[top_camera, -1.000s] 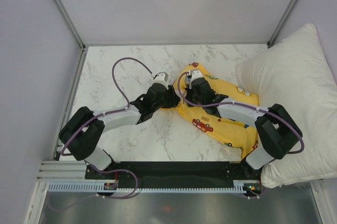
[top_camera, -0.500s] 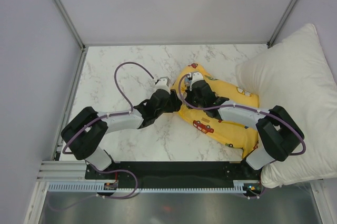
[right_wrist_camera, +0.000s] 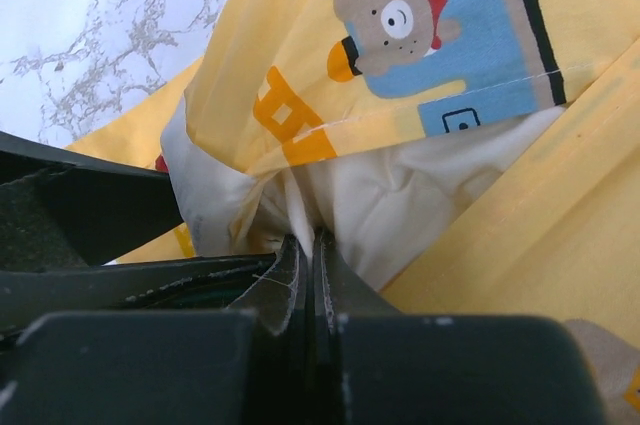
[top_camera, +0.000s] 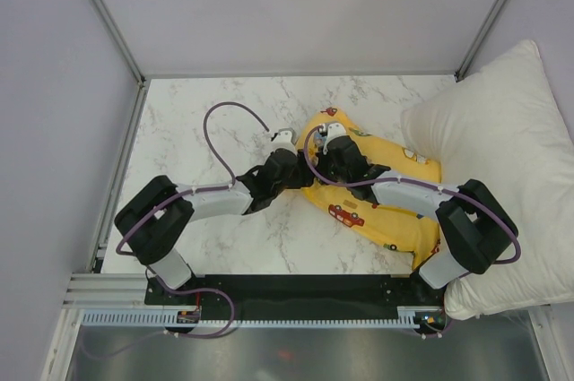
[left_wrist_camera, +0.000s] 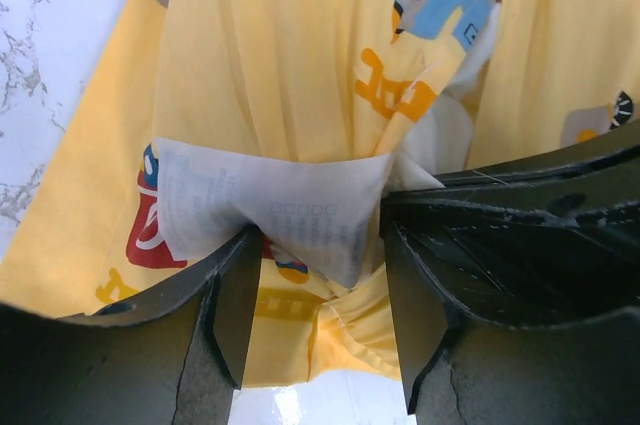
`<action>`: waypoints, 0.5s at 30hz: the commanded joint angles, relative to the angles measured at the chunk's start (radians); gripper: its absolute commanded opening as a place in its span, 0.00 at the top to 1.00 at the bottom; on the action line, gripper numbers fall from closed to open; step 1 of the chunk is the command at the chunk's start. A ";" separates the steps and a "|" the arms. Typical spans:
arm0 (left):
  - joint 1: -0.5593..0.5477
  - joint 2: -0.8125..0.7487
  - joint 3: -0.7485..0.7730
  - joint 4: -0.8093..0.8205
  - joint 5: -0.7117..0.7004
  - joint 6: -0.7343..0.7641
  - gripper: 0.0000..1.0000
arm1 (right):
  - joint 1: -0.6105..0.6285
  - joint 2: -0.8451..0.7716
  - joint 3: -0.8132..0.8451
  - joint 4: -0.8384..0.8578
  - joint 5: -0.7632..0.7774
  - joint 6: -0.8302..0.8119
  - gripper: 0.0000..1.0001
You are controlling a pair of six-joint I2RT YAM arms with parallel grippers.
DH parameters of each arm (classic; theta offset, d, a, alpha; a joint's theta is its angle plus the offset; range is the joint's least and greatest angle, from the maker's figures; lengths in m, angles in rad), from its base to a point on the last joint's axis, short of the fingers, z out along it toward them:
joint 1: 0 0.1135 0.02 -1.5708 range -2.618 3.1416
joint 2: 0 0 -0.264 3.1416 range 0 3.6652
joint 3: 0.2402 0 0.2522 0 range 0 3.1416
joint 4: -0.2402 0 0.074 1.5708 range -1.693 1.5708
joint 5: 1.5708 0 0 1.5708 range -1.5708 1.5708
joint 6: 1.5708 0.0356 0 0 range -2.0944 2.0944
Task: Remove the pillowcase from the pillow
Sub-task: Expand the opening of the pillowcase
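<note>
While the right hand pinches the pillow, the left hand (spread wide) straddles the label of the pillowcase.

White marble-look table, grey veins, walls on 3 sides. On it, approx centre-right: yellow pillowcase w/ cartoon vehicles, crumpled, cream pillow showing at its opening. Right of pillowcase & against it: big white pillow, partly past table's right edge. Nearer than pillowcase, along front edge: black base plate.
</note>
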 commanded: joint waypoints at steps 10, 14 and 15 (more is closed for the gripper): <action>-0.005 0.068 0.062 -0.095 -0.122 0.000 0.98 | -0.021 -0.028 -0.064 -0.138 0.129 0.007 1.00; -0.005 0.010 0.022 -0.096 -0.128 -0.003 0.98 | -0.030 0.001 -0.059 -0.168 0.180 0.027 1.00; -0.005 -0.005 0.011 -0.096 -0.132 -0.006 0.98 | -0.038 0.007 -0.061 -0.172 0.181 0.028 1.00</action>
